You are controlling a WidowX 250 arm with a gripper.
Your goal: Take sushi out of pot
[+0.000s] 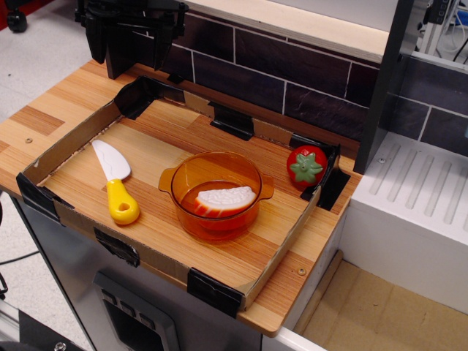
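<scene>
Starting at my left: the gripper (pixel 133 36) hangs at the top left corner, above the back edge of the wooden counter (pixel 44 117), a dark block partly cut off by the frame. I cannot tell how far its fingers are parted or whether they hold anything; it is well apart from the pot.

Next, a toy knife (pixel 115 180) with a white blade and yellow handle lies flat inside the low cardboard tray (pixel 69 142), handle toward me.

Centre: the pot (pixel 216 194), transparent amber, stands upright on the tray floor, its side handles showing. The sushi (pixel 224 199) lies inside on the bottom, white ridged side up.

Right: a red tomato toy (pixel 306 167) with a green leaf top sits in the tray's far right corner, near the pot but not touching.
</scene>
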